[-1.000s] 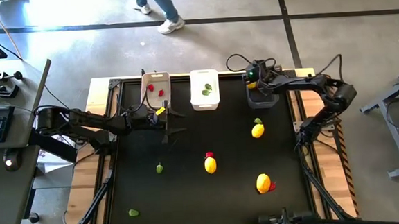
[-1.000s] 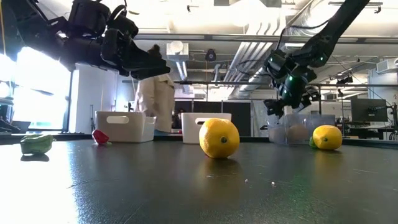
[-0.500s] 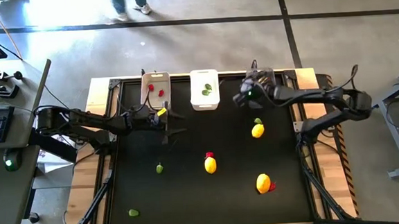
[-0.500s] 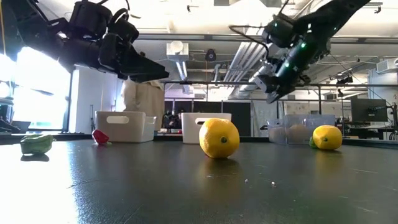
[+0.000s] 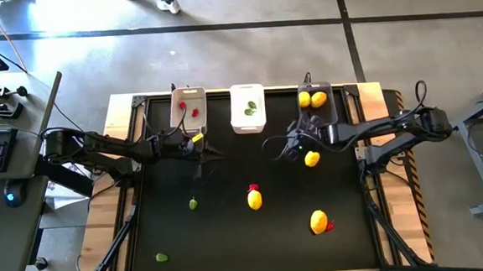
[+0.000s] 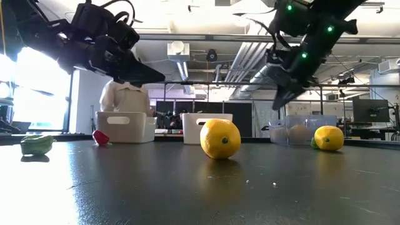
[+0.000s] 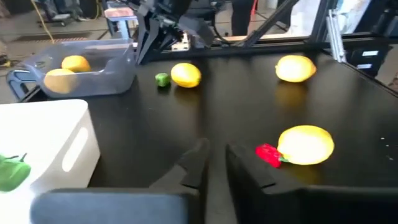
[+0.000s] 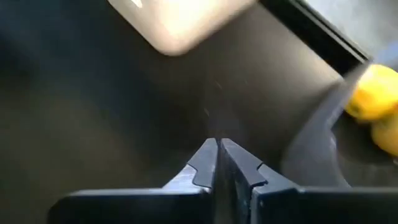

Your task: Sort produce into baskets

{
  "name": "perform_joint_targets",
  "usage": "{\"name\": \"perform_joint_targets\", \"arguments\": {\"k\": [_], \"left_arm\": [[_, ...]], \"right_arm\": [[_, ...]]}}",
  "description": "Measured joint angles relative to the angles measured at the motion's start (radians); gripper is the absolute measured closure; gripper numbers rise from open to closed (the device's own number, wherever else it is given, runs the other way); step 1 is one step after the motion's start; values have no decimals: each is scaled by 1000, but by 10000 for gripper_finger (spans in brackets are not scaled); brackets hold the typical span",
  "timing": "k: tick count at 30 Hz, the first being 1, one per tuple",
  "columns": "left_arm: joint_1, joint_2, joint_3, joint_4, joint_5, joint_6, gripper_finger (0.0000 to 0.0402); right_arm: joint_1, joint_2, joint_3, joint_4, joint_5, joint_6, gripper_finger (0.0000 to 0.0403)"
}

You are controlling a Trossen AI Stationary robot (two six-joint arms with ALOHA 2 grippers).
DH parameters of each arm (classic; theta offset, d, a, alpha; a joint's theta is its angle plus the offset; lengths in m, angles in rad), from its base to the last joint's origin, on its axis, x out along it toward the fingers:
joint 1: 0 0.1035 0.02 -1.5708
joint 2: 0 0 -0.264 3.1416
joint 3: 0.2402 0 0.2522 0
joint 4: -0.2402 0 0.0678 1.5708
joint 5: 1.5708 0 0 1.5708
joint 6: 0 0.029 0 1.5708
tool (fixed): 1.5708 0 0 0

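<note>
Still loose on the black table top [image 5: 172, 240]: a yellow lemon [image 5: 312, 158] with a small green piece [image 7: 162, 79] touching it, just in front of the dark grey bin [image 5: 314, 90]; a second lemon [image 5: 255, 199] mid-table with a red piece [image 5: 253, 187] against it; an orange-yellow lemon [image 5: 318, 221] near the front right with another red piece [image 5: 329, 225] beside it; a green piece [image 5: 193, 204] left of centre; and one more green piece [image 5: 162, 258] at the front left.

Along the far edge stand three bins. The beige bin [image 5: 188, 108] holds red pieces, the white bin [image 5: 247, 107] two green pieces, and the dark grey bin two lemons.

The right gripper [image 5: 277, 147] hangs above the table just left of the nearest lemon, fingers pressed together and holding nothing. The left gripper [image 5: 211, 152] hovers in front of the beige bin, its fingers nearly together with a narrow gap and also empty.

The likely step is picking the lemon beside the right gripper. To do it well, the jaws should spread wider than the fruit before descending. The fingers should straddle its middle, so the round fruit does not roll away or get pushed into the green piece. Then it should be lifted clear of the grey bin's wall before release.
</note>
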Motion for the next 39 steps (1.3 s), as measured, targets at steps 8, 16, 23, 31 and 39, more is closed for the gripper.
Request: {"name": "perform_joint_targets", "arguments": {"k": [8,16,23,31,39], "left_arm": [[-13,0,0,7,2,0,396],[-14,0,0,6,1,0,401],[-14,0,0,1,-1,0,401],[-14,0,0,-3,-1,2,401],[-14,0,0,-3,-1,2,401]], "right_arm": [[-45,0,0,-144,-173,-26,285],[-142,0,0,-273,-310,-102,207],[-187,0,0,-279,-349,-179,210],[-227,0,0,-334,-361,-197,210],[-230,1,0,-334,-361,-204,210]]}}
